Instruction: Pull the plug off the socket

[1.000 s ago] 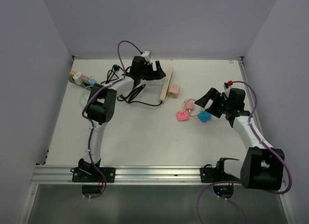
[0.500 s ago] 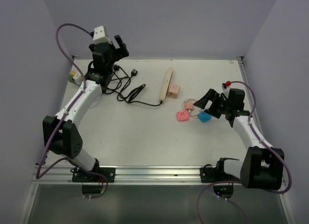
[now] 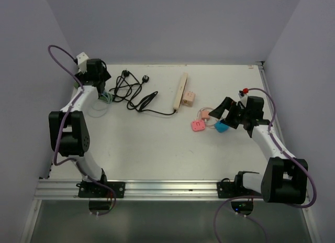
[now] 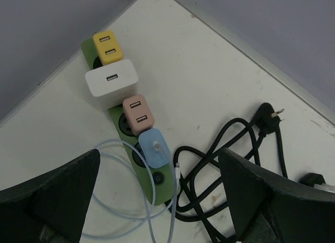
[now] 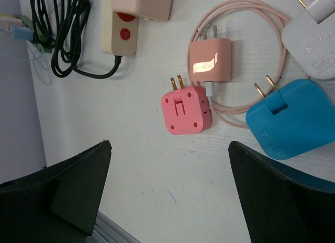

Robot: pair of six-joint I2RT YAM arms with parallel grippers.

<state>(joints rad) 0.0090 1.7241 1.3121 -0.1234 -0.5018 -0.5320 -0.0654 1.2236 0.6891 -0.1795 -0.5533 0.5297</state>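
The left wrist view shows the socket (image 4: 161,184), a dark green strip lying in the table's far left corner. Plugged into it in a row are a yellow plug (image 4: 108,46), a white one (image 4: 111,85), a pink one (image 4: 137,113) and a pale blue one (image 4: 154,147) with a thin pale blue cable (image 4: 123,202). My left gripper (image 4: 159,155) (image 3: 97,75) hovers open above the strip's pale blue end, touching nothing. In the top view the arm hides most of the socket. My right gripper (image 5: 170,146) (image 3: 222,111) stands open and empty at the right.
A coiled black cord (image 4: 230,143) (image 3: 131,90) lies right of the socket. A beige power strip (image 3: 181,90) sits mid-table. Loose below the right gripper are a pink adapter (image 5: 186,109), a light pink charger (image 5: 209,59), a blue adapter (image 5: 290,120) and a white plug (image 5: 311,36).
My left arm has swung from the beige strip to the far left corner, over the green socket. The right arm has barely moved. Both grippers stay open.
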